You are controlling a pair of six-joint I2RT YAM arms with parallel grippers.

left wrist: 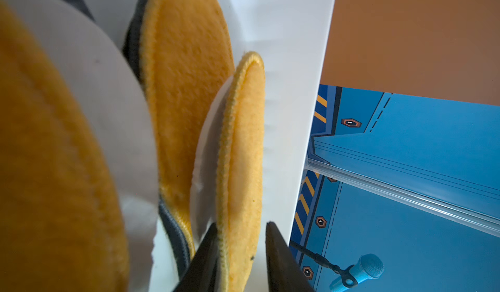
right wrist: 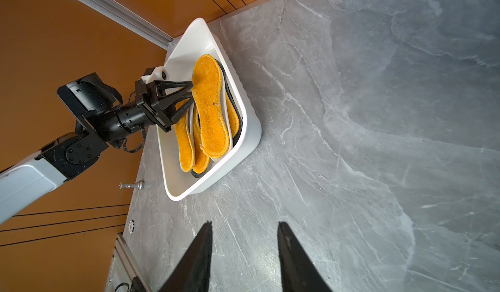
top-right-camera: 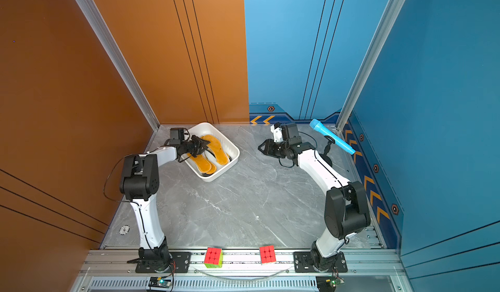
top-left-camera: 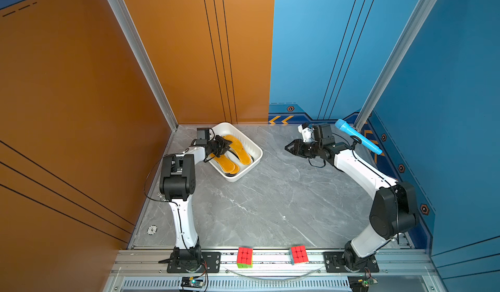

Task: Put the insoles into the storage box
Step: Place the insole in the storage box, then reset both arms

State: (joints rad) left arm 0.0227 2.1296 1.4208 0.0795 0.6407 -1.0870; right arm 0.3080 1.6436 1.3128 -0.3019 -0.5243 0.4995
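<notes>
Insoles [top-left-camera: 239,148] look soft, light, bendy (fuzzy); pinch thin edge. Left hand [left wrist: 240,224] loose around one in box [top-left-camera: 238,179]; right hand [right wrist: 244,224] empty, open.

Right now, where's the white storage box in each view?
In both top views: storage box at the back of the table, by the orange wall.
Left wrist: close up, its white wall beside the orange-yellow insoles.
Right wrist: across the table, against the orange wall.
Shared landmark: the orange-yellow insoles inside it.
</notes>
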